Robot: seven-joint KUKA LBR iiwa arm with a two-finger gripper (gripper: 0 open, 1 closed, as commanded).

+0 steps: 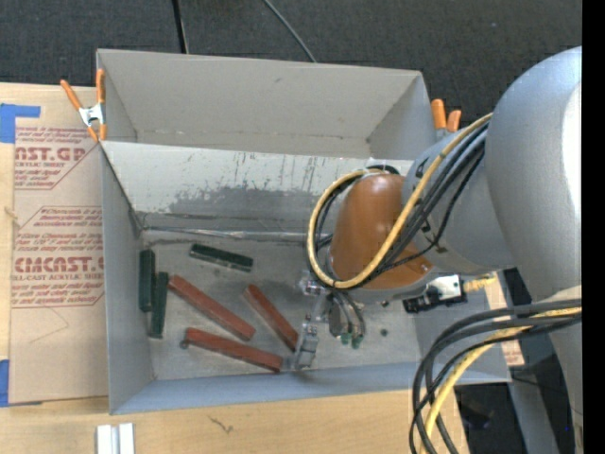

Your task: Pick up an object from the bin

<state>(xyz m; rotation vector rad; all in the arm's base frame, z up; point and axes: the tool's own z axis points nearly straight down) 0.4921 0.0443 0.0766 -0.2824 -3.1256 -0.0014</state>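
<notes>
My gripper (328, 337) hangs low at the front right of the bin floor, under the orange cover. It stands open, with one grey fingertip (307, 345) and one darker fingertip (351, 335) apart and nothing visible between them. The grey fingertip is right next to the right end of a long red-brown bar (233, 349) that lies along the front wall. A shorter red-brown bar (272, 316) lies slanted just left of the gripper. A third red-brown bar (213, 307) lies further left.
A dark green bar (221, 256) lies near the back of the floor. Two more dark green bars (146, 280) (158, 304) stand along the left wall. The arm and its cables cover the bin's right side.
</notes>
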